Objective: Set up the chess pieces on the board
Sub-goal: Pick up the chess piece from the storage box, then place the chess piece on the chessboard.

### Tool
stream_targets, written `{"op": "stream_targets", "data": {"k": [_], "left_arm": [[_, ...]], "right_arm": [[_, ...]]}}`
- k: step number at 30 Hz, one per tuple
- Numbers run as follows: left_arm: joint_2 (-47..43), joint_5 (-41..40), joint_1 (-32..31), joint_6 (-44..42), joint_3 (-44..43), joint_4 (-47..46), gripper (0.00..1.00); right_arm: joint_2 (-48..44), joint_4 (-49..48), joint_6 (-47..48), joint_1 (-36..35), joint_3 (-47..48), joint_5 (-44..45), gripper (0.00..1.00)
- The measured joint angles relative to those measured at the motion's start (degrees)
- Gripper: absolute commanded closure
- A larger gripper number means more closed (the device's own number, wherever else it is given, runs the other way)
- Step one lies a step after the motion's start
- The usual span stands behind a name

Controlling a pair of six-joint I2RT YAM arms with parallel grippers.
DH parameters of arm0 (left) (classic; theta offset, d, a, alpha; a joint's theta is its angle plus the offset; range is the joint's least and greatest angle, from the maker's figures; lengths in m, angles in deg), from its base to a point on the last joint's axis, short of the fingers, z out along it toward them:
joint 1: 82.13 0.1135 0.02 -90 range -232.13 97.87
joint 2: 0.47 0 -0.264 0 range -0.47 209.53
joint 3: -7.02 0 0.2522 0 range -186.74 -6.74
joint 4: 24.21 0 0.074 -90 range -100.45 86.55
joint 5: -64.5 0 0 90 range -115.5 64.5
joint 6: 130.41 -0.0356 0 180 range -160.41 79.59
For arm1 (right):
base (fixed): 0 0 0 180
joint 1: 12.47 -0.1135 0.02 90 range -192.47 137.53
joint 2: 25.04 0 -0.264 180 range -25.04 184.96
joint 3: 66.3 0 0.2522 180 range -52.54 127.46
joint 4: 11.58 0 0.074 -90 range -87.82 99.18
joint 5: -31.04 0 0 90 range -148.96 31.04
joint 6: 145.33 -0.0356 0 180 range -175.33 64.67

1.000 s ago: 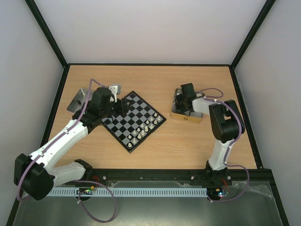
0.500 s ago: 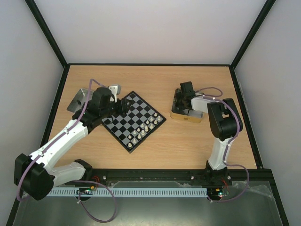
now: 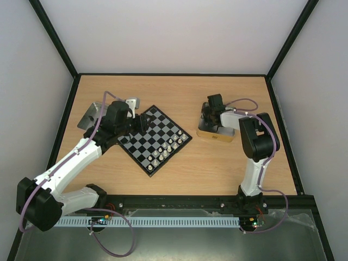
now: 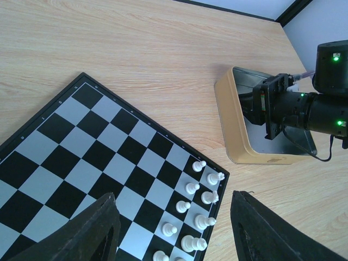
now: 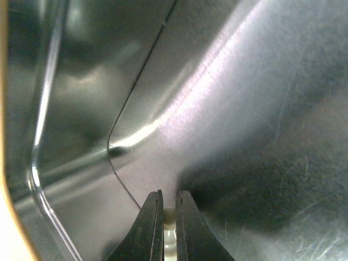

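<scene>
The flat square chessboard (image 3: 155, 140) of black and light grey checks lies turned cornerwise on the light wooden tabletop (image 3: 217, 168). Small white chess pieces (image 4: 197, 220) stand in two rows along one edge of it, by the corner nearest the shallow metal tray (image 4: 227, 128) with a cream outer wall. The right tool (image 5: 169, 194) is down inside that tray, pinched closed on one cream chess piece (image 5: 169, 232). The left tool (image 4: 176, 196) hangs over the board with its jaws apart, holding nothing. A faint mark on the tray's cream wall is too small to read.
</scene>
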Motion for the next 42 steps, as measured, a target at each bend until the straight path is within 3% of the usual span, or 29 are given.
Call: {"op": "stream_targets", "data": {"k": [21, 31, 42], "left_arm": [[0.70, 6.19, 0.00, 5.97, 4.26, -5.92, 0.40], [0.57, 2.01, 1.53, 14.51, 8.68, -7.43, 0.38], [-4.57, 0.92, 10.60, 22.01, 17.73, -6.95, 0.38]], "right_arm": [[-17.88, 1.62, 16.06, -2.58, -6.27, 2.73, 0.98], [-19.69, 2.08, 24.68, -20.59, -2.69, 6.93, 0.98], [-5.11, 1.51, 47.04, -36.92, 6.88, 21.09, 0.98]]}}
